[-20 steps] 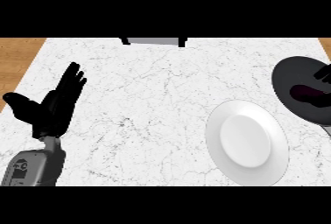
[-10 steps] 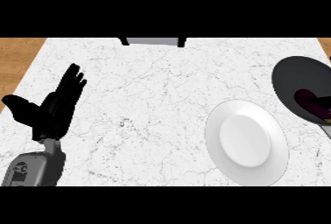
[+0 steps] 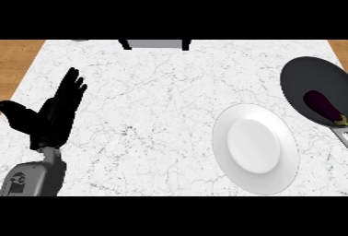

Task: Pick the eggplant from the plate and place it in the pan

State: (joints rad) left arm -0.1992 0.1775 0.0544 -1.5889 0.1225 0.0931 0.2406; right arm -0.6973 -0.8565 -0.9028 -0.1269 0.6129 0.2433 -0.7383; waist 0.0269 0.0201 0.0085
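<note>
Only one view here, the head view looking steeply down at the table (image 3: 170, 92), which has a white marbled top with a strip of wood showing at the upper left and upper right corners.

Containers first. The pan (image 3: 309, 83) sits at the right edge of the frame, dark and round, partly cut off by the frame edge, with its greyish handle running down toward the lower right. The eggplant (image 3: 322, 105) is lying inside the pan, dark purple, angled from upper left to lower right, with its stem end down near where the handle starts. So the eggplant is in the pan, not on the plate.

The plate (image 3: 285, 173) is white and sits just below and left of the pan, in the lower right part of the frame. Its rim comes close to the pan's edge, but a strip of table shows between them. Nothing is lying on it.

The left hand (image 3: 51, 117) is over at the left edge, middle of the frame, fingers straight and close together pointing up, thumb sticking out to the left, holding nothing. Its grey forearm comes up from the lower left corner. It's well apart from both the plate and the pan.

The right hand doesn't show anywhere.

At the top edge, center, there's a dark and grey object (image 3: 155, 44), mostly cut off, can't tell what it is.
</note>
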